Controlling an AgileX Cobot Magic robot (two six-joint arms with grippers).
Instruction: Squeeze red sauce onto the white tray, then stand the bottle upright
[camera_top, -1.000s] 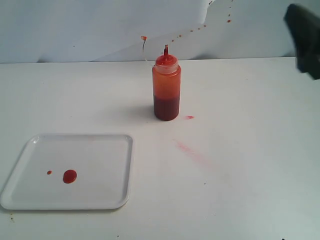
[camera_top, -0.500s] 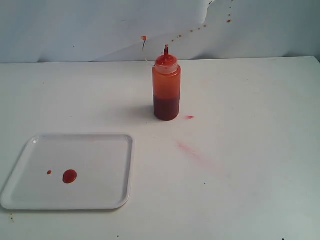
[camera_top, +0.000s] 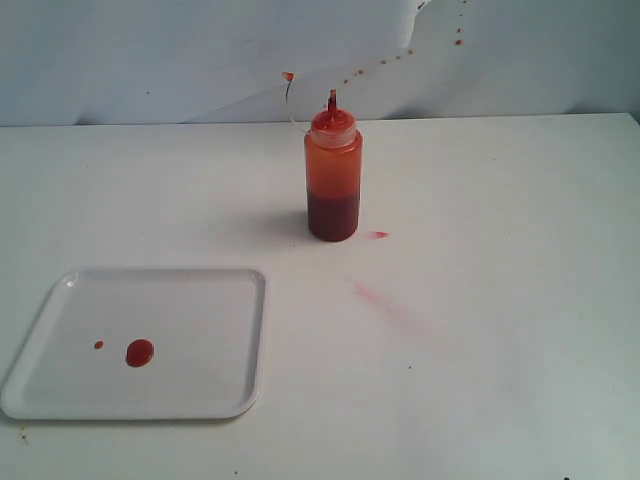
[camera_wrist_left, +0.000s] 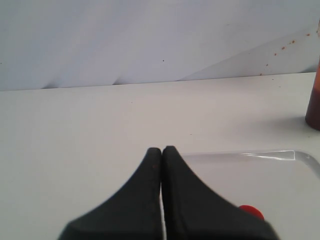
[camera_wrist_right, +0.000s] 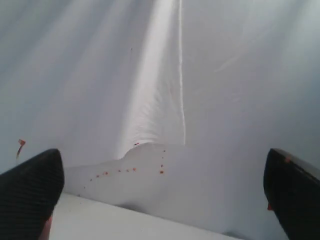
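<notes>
i count one upright orange plastic squeeze bottle (camera_top: 333, 180), one white rectangular tray (camera_top: 200, 310) near it bearing two red sauce blobs (camera_top: 140, 352); white table (camera_top: 500, 300) and backdrop (camera_top: 150, 60); left gripper (camera_wrist_left: 161, 150) pressed together, right gripper (camera_wrist_right: 161, 165) spread.

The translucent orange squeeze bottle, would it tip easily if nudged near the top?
Likely yes: the translucent orange plastic squeeze bottle is tall and narrow. The dark red sauce sits only in its lower part, probably steadying it somewhat.

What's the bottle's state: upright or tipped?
Upright. The bottle stands on its base on the table, with its nozzle pointing straight up and nothing holding it.
</notes>
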